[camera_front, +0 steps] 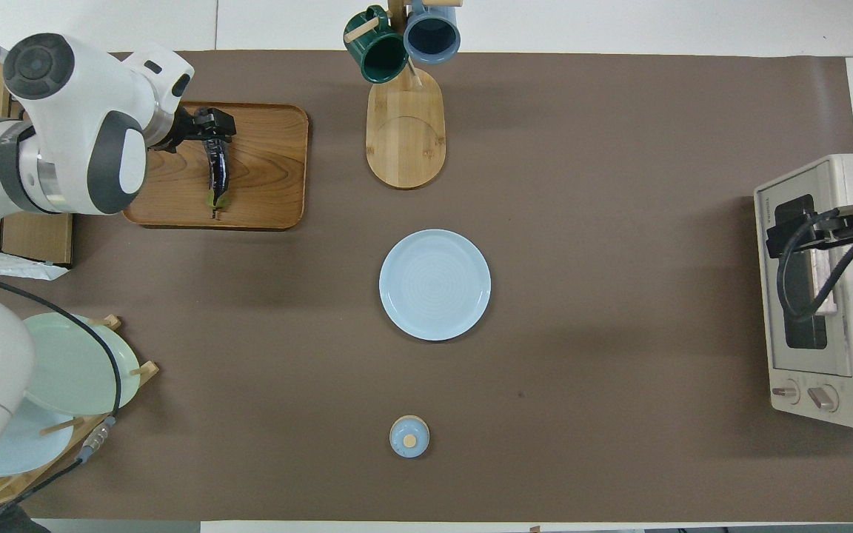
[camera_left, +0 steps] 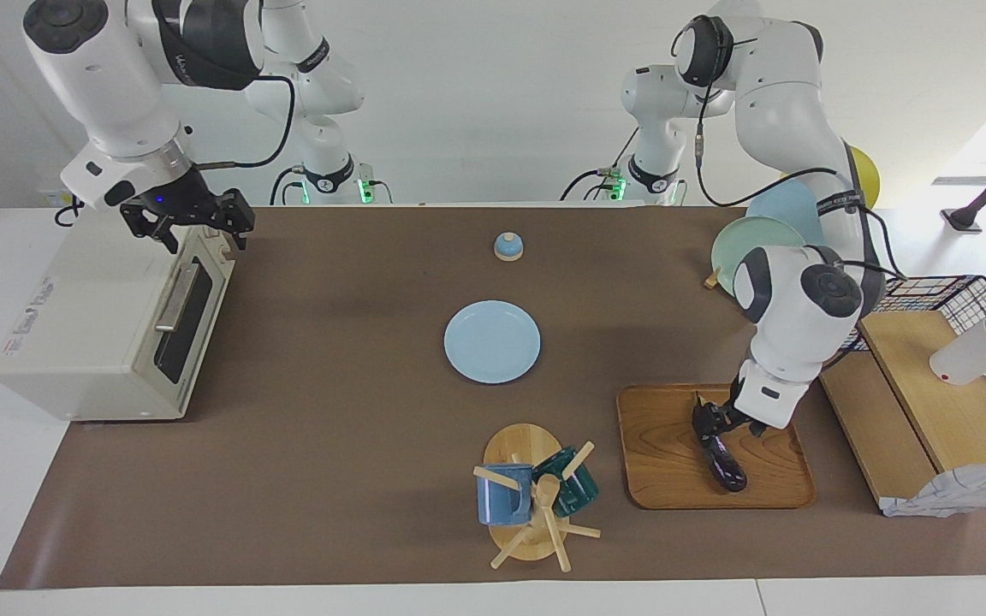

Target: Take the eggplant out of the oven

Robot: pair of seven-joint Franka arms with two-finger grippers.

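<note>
Brown table mat under me, and the eggplant lies flat on the wooden tray at my left arm's end, well apart from the oven. My left gripper sits at its end on the tray, fingers spread apart, nothing clamped. My right gripper hangs over the oven's top front edge, fingers apart, door shut.

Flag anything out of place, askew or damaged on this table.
Nothing stands out. The eggplant lies flat on the wooden tray, the oven door is closed, the blue plate sits level, and both mugs hang on their stand.
</note>
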